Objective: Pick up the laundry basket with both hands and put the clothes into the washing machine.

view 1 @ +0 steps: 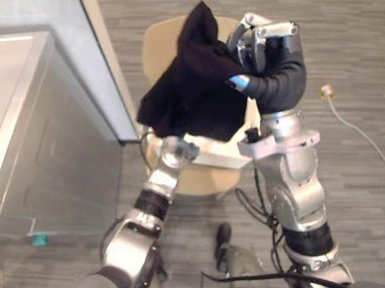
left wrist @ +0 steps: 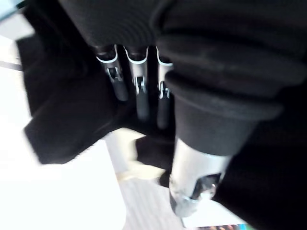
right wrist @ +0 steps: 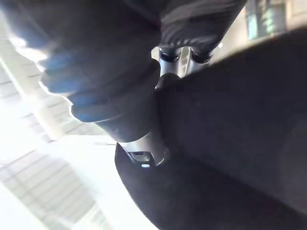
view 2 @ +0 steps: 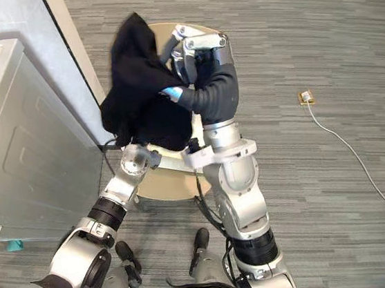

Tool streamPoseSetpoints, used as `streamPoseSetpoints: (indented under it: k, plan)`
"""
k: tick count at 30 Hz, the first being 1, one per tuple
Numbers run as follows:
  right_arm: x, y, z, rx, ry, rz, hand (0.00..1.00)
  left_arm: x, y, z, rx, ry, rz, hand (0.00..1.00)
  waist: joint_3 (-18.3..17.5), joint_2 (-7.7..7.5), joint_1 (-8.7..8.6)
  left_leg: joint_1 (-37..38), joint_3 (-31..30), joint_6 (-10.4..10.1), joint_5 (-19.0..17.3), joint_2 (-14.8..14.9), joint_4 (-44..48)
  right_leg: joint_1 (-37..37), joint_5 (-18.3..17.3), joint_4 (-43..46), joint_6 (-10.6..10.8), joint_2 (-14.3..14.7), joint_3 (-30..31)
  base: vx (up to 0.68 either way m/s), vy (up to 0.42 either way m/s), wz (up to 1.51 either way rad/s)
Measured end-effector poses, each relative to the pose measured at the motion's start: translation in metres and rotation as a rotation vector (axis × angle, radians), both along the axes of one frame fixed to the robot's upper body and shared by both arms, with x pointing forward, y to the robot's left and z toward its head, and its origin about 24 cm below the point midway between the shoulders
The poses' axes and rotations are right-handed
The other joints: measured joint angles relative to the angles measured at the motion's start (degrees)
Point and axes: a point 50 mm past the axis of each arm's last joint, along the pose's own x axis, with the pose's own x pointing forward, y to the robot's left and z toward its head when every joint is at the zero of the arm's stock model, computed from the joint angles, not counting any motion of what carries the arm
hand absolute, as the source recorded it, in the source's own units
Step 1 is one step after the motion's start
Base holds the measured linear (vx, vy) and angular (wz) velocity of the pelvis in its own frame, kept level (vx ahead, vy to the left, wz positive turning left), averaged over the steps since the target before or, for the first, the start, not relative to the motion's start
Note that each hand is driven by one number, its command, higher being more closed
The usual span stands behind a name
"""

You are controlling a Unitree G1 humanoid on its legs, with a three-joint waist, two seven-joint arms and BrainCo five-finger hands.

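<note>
With right hand [view 1: 265,45], pinched black garment [view 1: 187,96] and held it up above beige chair [view 1: 160,43]. Saw from head views garment hanging down onto white basket [view 1: 211,157] atop chair, washing machine [view 1: 41,154] just beside at robot's left. Had left hand [left wrist: 137,86] tucked under the cloth, covered in head views; could tell from left wrist view it was released. Got dark cloth pressed close against right hand in right wrist view; placed chair, basket, machine from head views
</note>
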Motion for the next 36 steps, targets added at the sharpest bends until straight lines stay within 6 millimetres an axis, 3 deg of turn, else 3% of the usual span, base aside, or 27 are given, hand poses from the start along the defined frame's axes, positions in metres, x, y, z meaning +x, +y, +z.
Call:
streamPoseSetpoints:
  k: [2,5,19,21,23,26,28,36]
  plan:
    - [-0.007,0.006,-0.004,0.045,0.010,0.069,1.00,0.001,0.014,-0.023,-0.037,0.132,0.100,0.00,-0.15,-1.11,-0.45,0.71,1.11,-0.09,-0.23,0.26,0.06,0.00,0.04,-0.13,-0.06,0.29,0.88,0.05,-0.022,-0.19]
    - [-0.013,0.005,-0.006,0.089,0.014,0.109,1.00,0.004,0.024,-0.032,-0.101,0.218,0.179,0.00,-0.11,-1.38,-1.03,1.04,2.09,-0.05,-0.77,0.32,0.55,-0.03,0.19,-0.31,-0.09,0.27,1.55,0.03,-0.008,-0.14]
    - [-0.005,-0.017,-0.014,0.102,0.058,-0.042,1.00,0.009,0.015,-0.021,-0.174,0.231,0.169,0.00,-0.10,-1.36,-1.65,-0.21,0.60,0.52,-1.04,0.00,1.27,0.49,1.41,-2.27,-0.29,0.51,0.82,0.02,0.001,0.02]
    - [-0.002,-0.018,-0.016,0.099,0.074,-0.055,1.00,0.010,0.015,-0.017,-0.192,0.213,0.169,0.00,-0.10,-1.36,-1.48,-0.20,0.07,0.52,-1.04,-0.11,1.27,0.90,1.39,-2.34,-0.27,0.49,0.42,0.04,0.007,0.13]
    - [0.003,-0.023,-0.020,0.102,0.098,-0.090,1.00,0.010,0.011,0.001,-0.241,0.125,0.114,0.00,-0.08,-1.31,-1.28,-0.44,-0.86,0.56,-0.97,-0.22,1.27,1.49,1.25,-2.47,-0.10,0.46,-0.54,0.03,0.008,0.18]
    - [0.009,-0.033,-0.023,0.106,0.119,-0.144,1.00,-0.003,0.012,0.032,-0.348,-0.055,-0.042,0.00,-0.10,-1.24,-0.73,-0.66,-1.40,0.59,-0.96,-0.35,1.27,1.78,1.08,-2.62,0.09,0.41,-1.05,0.03,0.008,0.11]
    - [0.011,-0.039,-0.025,0.104,0.128,-0.171,1.00,-0.012,0.011,0.037,-0.403,-0.097,-0.111,0.00,-0.11,-1.11,-0.04,-0.68,-1.75,0.58,-0.96,-0.45,1.23,2.03,0.85,-2.69,0.36,0.36,-1.39,0.04,0.009,0.11]
    - [0.020,-0.048,-0.032,0.072,0.161,-0.211,1.00,-0.042,0.030,0.004,-0.631,-0.017,-0.238,0.00,-0.37,-0.25,1.58,-0.82,-2.24,0.50,-1.11,-0.78,1.18,2.30,0.79,-2.87,0.25,0.08,-1.90,0.04,0.018,0.03]
